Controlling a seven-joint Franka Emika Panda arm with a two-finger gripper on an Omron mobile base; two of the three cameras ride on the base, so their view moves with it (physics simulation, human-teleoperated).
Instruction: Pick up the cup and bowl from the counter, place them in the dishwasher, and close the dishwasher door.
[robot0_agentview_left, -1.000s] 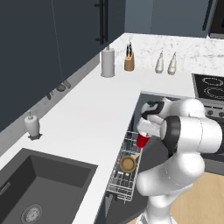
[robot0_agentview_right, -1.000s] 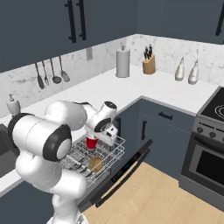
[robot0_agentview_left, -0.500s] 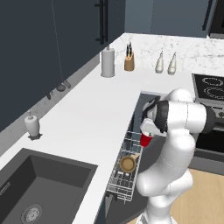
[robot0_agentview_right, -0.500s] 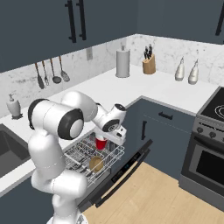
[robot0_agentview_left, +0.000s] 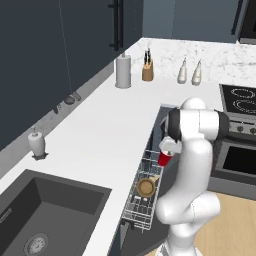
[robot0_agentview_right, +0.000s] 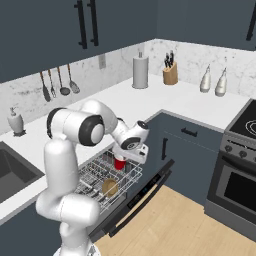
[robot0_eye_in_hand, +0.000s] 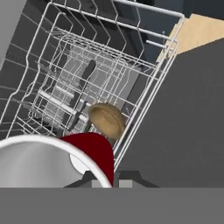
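claw – clamped on cup (rim) | over rack – bowl inside

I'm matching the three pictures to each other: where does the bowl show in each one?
Left base view: bowl low centre, in the pulled-out rack.
Right base view: bowl lower left of centre, in the rack.
Hand view: bowl at centre.
Shared landmark: the red cup in the gripper.

Paper towel roll stands next to the knife block, two bottles further along, soap dispenser near the sink.
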